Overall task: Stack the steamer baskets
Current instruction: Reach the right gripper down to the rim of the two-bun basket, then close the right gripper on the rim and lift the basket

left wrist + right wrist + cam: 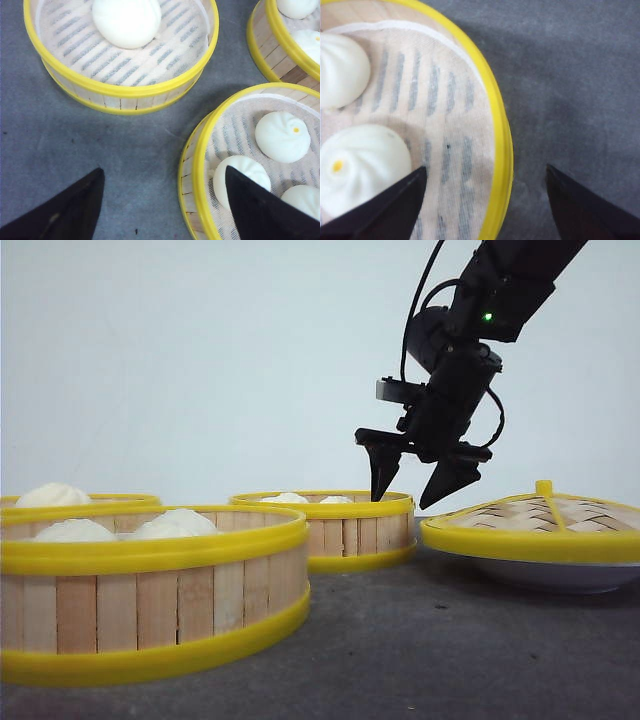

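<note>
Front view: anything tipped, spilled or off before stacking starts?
Nothing stands out. The three steamer baskets sit flat and apart on the table, buns inside. The woven lid rests level on a white plate. The right gripper hangs open above the middle basket's rim.

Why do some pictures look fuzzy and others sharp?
Front view: the near steamer basket is slightly soft, and the right gripper stands dark against the pale wall. Left wrist view: fairly sharp, with even light. Right wrist view: very close, so the bun and the basket's yellow rim blur.
</note>
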